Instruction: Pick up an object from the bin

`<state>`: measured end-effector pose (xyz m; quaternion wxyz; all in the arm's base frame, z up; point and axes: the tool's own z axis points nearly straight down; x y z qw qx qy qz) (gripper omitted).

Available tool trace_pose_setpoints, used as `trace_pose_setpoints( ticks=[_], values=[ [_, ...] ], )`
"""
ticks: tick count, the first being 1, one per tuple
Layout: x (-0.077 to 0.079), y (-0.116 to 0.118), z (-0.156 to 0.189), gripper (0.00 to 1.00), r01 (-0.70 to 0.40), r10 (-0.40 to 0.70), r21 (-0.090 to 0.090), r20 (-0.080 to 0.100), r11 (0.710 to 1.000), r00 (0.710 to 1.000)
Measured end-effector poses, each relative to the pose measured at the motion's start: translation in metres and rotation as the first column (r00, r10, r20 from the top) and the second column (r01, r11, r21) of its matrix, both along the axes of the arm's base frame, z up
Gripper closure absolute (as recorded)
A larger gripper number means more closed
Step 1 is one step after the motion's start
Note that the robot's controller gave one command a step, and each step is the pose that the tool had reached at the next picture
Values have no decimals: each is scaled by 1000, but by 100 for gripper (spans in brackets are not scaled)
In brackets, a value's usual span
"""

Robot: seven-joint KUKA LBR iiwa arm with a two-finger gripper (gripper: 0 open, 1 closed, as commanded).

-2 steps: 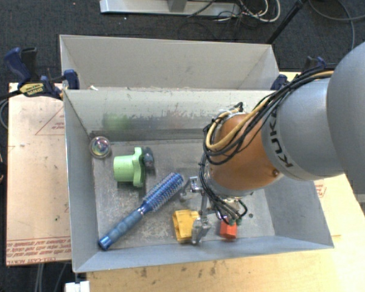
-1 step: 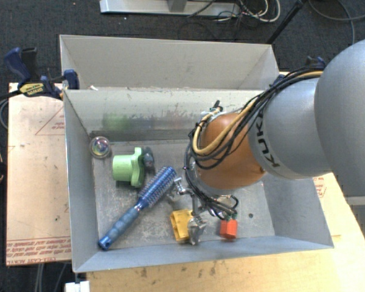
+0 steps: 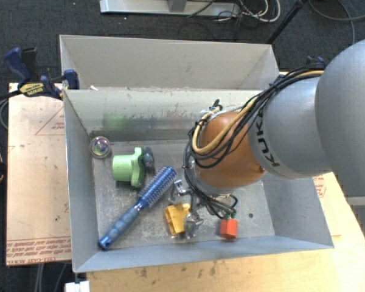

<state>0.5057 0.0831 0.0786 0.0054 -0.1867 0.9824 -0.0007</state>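
The bin (image 3: 78,181) is dull grey sheet metal with sloping walls and a scuffed, speckled floor. The arm (image 3: 328,120) comes in from the right, smooth and grey, its wrist under a glossy orange cover (image 3: 228,154) looped with black and yellow cables (image 3: 201,140).

Below the cover the metal jaws stand low over the front middle of the floor. They appear to be apart, one tip just behind a small yellow piece (image 3: 175,219) and the other at its front right corner. Whether they touch it cannot be told, since the wrist shades that spot. The yellow piece looks like hard, angular plastic and lies flat.

Just to its left a blue brush (image 3: 140,204) with a ribbed, bristled head lies slantwise, its handle pointing to the front left corner. A small orange-red block (image 3: 228,228) sits near the right of the jaws. Farther back on the left lie a pale green plastic cylinder (image 3: 127,168) on its side and a shiny little ball (image 3: 100,146).
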Motion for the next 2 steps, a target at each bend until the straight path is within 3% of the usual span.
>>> trace_pose_setpoints(
  ticks=[1,2],
  values=[
    [31,2,75,100,23,-23,2,0,1000,1000],
    [34,1,179,100,27,-27,2,1,1000,1000]
  ],
)
